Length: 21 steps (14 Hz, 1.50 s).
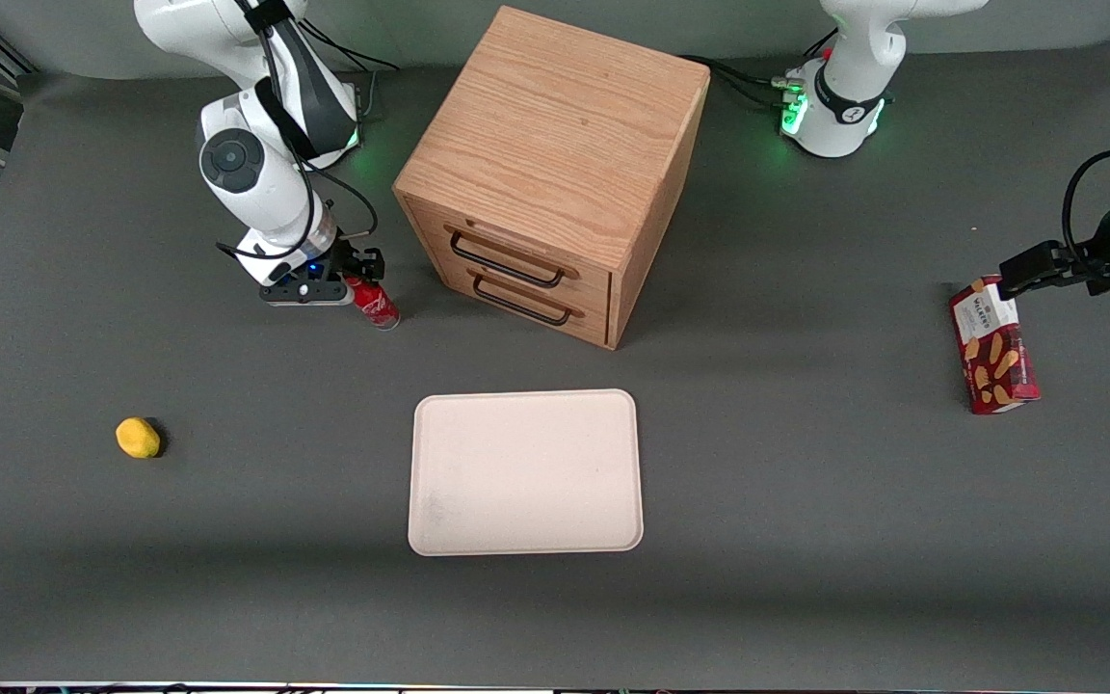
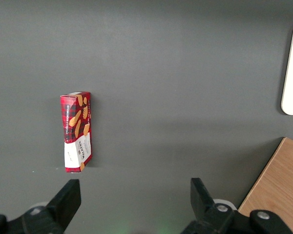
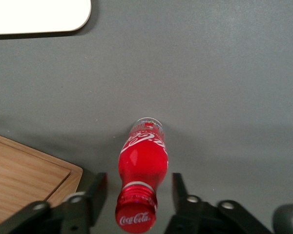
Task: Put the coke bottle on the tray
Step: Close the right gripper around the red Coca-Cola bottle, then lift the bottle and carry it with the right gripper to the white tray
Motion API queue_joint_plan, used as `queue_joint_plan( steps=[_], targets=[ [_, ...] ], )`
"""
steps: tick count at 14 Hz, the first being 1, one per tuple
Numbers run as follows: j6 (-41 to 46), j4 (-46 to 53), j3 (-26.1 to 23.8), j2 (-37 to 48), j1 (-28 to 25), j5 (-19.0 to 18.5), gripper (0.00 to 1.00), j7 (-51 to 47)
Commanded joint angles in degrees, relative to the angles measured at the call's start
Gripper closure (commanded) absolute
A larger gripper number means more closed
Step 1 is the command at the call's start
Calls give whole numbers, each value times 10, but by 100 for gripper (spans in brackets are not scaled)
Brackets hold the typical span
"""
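Note:
The coke bottle (image 1: 374,303) is a small red bottle with a red cap, standing on the dark table beside the wooden drawer cabinet (image 1: 547,173), toward the working arm's end. My gripper (image 1: 348,281) is right at the bottle, well above the table. In the right wrist view the bottle (image 3: 142,165) stands between my two fingers (image 3: 96,192), with a gap on each side, so the gripper (image 3: 136,192) is open around the bottle's neck. The cream-white tray (image 1: 524,472) lies flat, nearer to the front camera than the cabinet; a corner of the tray shows in the wrist view (image 3: 39,17).
A yellow lump (image 1: 138,438) lies on the table toward the working arm's end, nearer to the front camera than the bottle. A red biscuit box (image 1: 993,345) lies toward the parked arm's end. The cabinet's corner (image 3: 24,170) is close beside my gripper.

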State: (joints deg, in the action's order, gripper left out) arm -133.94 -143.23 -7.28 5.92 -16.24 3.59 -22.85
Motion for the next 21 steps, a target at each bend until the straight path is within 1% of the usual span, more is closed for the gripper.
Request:
queue_joint_plan(
  steps=[1, 2, 6, 8, 12, 15, 18, 19, 21],
  targets=[
    [-9, -9, 2, 10, -7, 11, 98, -8],
    [-9, -7, 2, 11, -6, 11, 100, -4],
    [-2, 40, 3, 9, 0, 8, 100, 5],
    [50, 103, 5, -6, 2, 4, 100, 7],
    [248, 337, 8, -79, 2, -1, 100, 8],
    [357, 514, 8, -147, 6, -37, 100, 9],
    [478, 707, 8, -242, 6, -61, 100, 20],
    [507, 768, 6, -277, 5, -68, 100, 25],
    [517, 847, 5, -327, 5, -68, 100, 33]
  ],
)
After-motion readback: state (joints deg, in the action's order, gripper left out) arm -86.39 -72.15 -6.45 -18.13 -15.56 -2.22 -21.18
